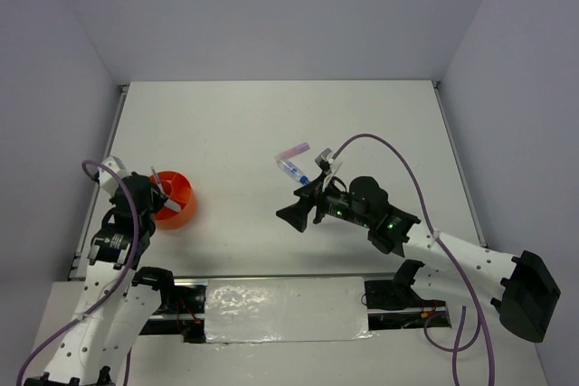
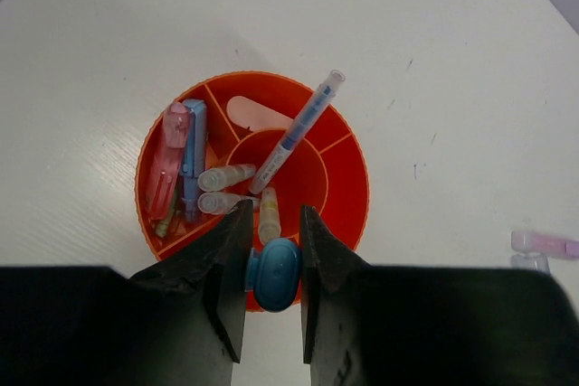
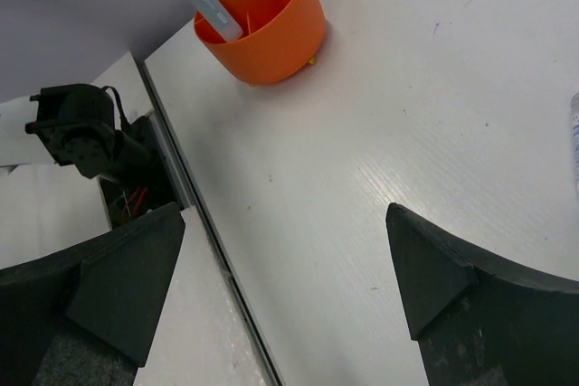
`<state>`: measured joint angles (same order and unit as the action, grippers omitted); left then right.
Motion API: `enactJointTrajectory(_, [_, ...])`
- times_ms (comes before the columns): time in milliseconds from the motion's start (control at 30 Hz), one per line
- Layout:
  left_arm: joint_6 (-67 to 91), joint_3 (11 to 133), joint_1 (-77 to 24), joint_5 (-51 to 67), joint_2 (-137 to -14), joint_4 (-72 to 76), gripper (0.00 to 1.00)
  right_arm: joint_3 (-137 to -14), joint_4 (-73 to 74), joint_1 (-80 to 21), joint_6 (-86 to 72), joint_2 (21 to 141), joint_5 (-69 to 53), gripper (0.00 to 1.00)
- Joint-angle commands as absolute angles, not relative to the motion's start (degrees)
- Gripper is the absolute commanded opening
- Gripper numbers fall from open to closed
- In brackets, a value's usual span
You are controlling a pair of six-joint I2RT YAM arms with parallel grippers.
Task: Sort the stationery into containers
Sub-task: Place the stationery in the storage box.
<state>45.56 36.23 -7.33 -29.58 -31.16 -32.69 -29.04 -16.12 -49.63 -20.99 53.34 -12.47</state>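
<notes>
Cup [image 1: 185,207] one, loose pieces [image 1: 293,149] two

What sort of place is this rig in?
Probably a robotics lab test cell: a white tabletop boxed in by plain pale walls, two white robot arms with loose purple cables bolted at its edge, and a round orange plastic cup plus stationery as props.

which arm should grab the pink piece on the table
Right. The right tool, open, sits close to the pink piece; the left tool holds a blue piece over the orange cup.
</notes>
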Motion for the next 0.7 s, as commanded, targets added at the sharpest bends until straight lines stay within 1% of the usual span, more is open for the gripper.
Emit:
enactJointTrajectory(0, [49.1,35.4,-7.5,-34.5,-28.7,-28.6,0.00,-28.8,-18.2,-49.7,-18.8,51.3,-14.2,1.00])
enactJointTrajectory(100, [50.0,34.6,-7.5,-36.1,-25.3,-29.7,0.00,-28.6,-17.9,-49.7,-18.4,50.3,-14.7,1.00])
enactJointTrajectory(200, [50.0,33.3,-7.5,-35.7,-23.4,-29.4,0.05,-28.4,-18.6,-49.7,-18.4,49.8,-15.5,1.00])
enactJointTrajectory(233, [49.8,33.2,-7.6,-35.0,-23.4,-29.5,0.14,-28.6,-18.8,-49.6,-18.4,50.0,-15.9,1.00])
enactJointTrajectory(300, [49.7,33.3,-7.5,-34.5,-23.8,-29.6,0.24,-28.8,-18.6,-49.7,-18.4,50.1,-16.1,1.00])
enactJointTrajectory(333, [49.5,33.4,-7.5,-34.4,-24.5,-29.6,0.32,-28.9,-18.5,-49.7,-18.3,50.1,-16.2,1.00])
enactJointTrajectory(367, [49.4,33.5,-7.5,-33.9,-24.9,-29.5,0.35,-28.9,-18.4,-49.7,-18.3,49.9,-16.2,1.00])
enactJointTrajectory(533, [49.3,33.4,-7.5,-33.6,-25.8,-29.7,0.42,-29.1,-18.0,-49.7,-18.2,49.8,-15.7,1.00])
enactJointTrajectory(600, [49.4,33.3,-7.5,-33.3,-25.5,-29.9,0.48,-29.1,-18.0,-49.7,-18.2,50.0,-15.8,1.00])
enactJointTrajectory(667, [49.4,33.5,-7.5,-33.0,-25.3,-29.9,0.48,-29.5,-17.8,-49.6,-18.3,50.2,-15.7,1.00])
